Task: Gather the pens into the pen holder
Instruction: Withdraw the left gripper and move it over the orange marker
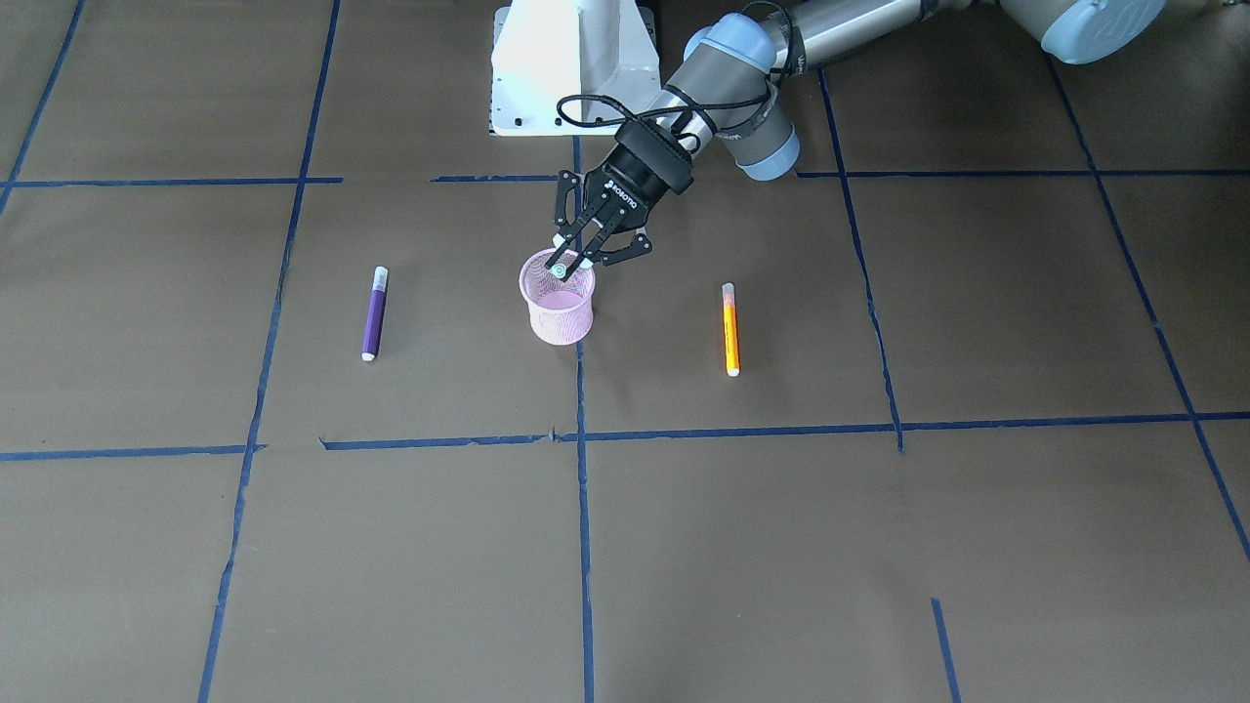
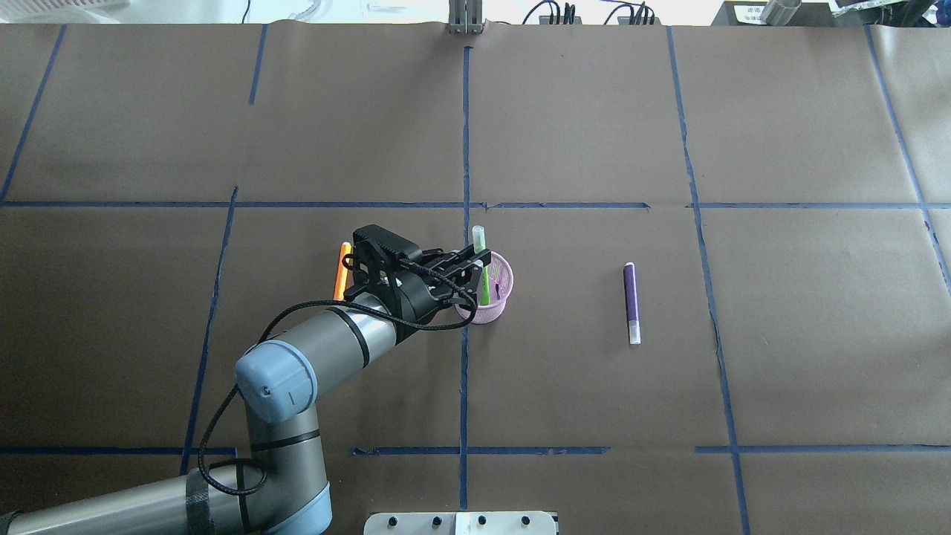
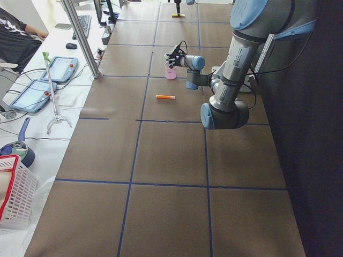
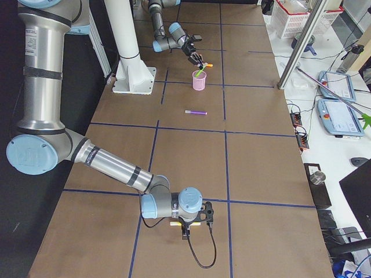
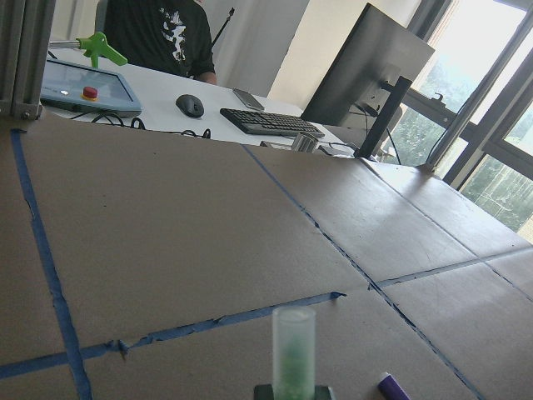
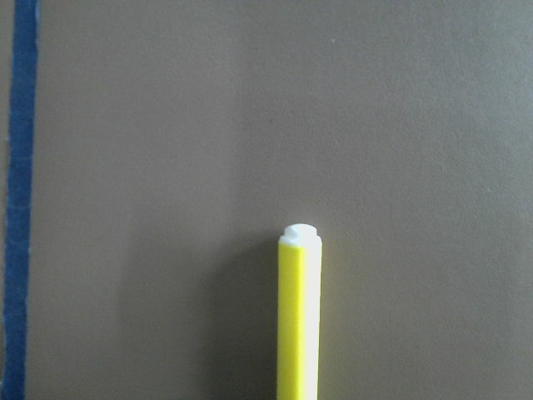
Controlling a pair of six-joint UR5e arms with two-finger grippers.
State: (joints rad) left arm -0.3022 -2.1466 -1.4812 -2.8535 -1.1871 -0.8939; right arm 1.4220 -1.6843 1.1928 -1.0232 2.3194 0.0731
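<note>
**Step in hand:** first pen going into the cup, judged as the release stage.

**Left gripper** (image 2: 479, 261): closed on the green pen (image 2: 484, 285), just above the pen holder (image 1: 562, 317) at centre frame in the front view. The pen leans, with its lower end inside the rim and its pale cap above the fingers.

**Right gripper** (image 4: 188, 223): low over the paper at the bottom of the right-side view. I cannot tell whether it is open or closed. Its wrist view shows a yellow pen (image 6: 298, 325) over the paper; whether it is held cannot be told.

**Pens outstanding:** the purple pen (image 1: 374, 313) lies left of centre in the front view and the orange pen (image 1: 729, 330) right of centre. Both lie flat and well apart from the cup.

**Next move, as judged:** open the fingers so the pen drops in, then lift straight up clear of the rim. A sideways drag could tip the light mesh cup.

**Edges and room:** bare table (image 1: 879, 547) lies on every side of the cup and both loose pens. The robot base (image 1: 571, 68) stands behind the cup at top centre, and the table edges are far off.
</note>
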